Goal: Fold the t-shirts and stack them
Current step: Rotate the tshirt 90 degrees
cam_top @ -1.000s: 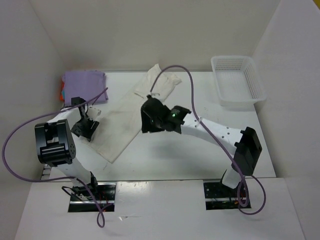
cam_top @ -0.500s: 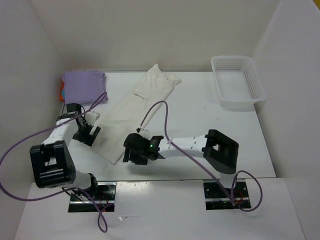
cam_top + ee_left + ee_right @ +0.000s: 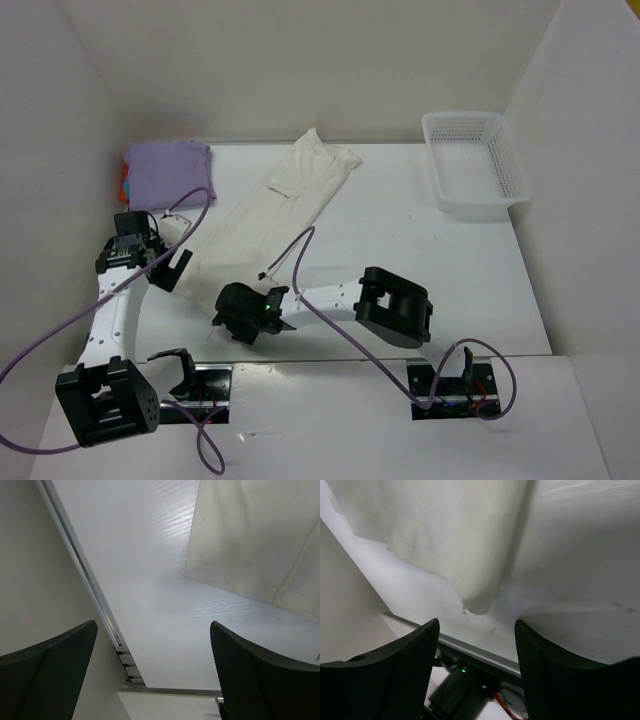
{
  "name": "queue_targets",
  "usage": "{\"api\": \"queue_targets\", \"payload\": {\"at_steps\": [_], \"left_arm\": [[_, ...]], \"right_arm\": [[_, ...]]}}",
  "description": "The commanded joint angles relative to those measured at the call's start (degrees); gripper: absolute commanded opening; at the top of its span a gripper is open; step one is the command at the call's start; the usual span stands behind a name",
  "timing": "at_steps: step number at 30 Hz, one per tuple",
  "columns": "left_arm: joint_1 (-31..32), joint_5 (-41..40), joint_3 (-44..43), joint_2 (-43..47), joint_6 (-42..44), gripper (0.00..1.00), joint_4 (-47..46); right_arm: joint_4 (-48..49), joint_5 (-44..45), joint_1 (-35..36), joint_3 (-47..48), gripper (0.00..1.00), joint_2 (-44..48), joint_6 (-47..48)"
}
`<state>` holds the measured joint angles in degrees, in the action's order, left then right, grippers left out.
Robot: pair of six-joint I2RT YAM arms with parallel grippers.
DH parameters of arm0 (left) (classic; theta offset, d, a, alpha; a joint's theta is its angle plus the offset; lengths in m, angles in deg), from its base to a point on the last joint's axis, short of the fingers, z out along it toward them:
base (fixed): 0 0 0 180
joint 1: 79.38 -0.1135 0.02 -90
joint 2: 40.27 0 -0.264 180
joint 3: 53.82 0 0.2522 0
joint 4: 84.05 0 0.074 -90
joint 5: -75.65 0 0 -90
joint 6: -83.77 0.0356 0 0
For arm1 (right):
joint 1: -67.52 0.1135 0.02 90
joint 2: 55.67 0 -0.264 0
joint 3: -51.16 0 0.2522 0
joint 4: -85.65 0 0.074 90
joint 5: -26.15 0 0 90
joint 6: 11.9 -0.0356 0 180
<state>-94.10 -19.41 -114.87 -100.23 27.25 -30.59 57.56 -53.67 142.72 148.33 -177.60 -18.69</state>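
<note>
The off-white t-shirt (image 3: pixel 270 215) lies as a long narrow strip, slanting from the far middle of the table to the near left. My right gripper (image 3: pixel 240 318) is open just off its near corner, and the right wrist view shows that corner of the off-white t-shirt (image 3: pixel 470 555) lying flat ahead of the open right gripper (image 3: pixel 477 672). My left gripper (image 3: pixel 168 266) is open beside the strip's left edge; in its wrist view the left gripper (image 3: pixel 155 680) is empty and the off-white t-shirt (image 3: pixel 250 540) lies ahead of it to the right. A folded lavender t-shirt (image 3: pixel 168 170) tops a pile at the far left, an orange edge (image 3: pixel 122 186) showing under it.
A white mesh basket (image 3: pixel 475 165) stands at the far right. White walls close in the table on the left, back and right. Purple cables (image 3: pixel 300 250) loop over both arms. The table's near edge and rail (image 3: pixel 485 652) run right under my right gripper.
My right arm swung from the shirt's far part down to its near corner. The left gripper opened and drew back to the left. The shirt still lies as a long narrow strip.
</note>
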Motion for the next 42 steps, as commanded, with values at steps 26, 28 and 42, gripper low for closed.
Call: {"api": "queue_targets", "payload": {"at_steps": [26, 28, 42], "left_arm": [[1.1, 5.3, -2.1, 5.7, 19.5, 1.0, 8.1], [1.7, 4.7, -2.1, 6.5, 20.3, 1.0, 9.3], [15.9, -6.5, -3.9, 14.3, 26.3, 1.0, 19.4]], "right_arm": [[-0.3, -1.5, -3.1, -35.3, 0.0, 20.5, -8.1], [-2.6, -2.3, -3.1, -40.0, 0.0, 25.0, -5.4], [-21.1, -0.6, -3.1, -52.6, 0.55, 53.7, 10.2]]}}
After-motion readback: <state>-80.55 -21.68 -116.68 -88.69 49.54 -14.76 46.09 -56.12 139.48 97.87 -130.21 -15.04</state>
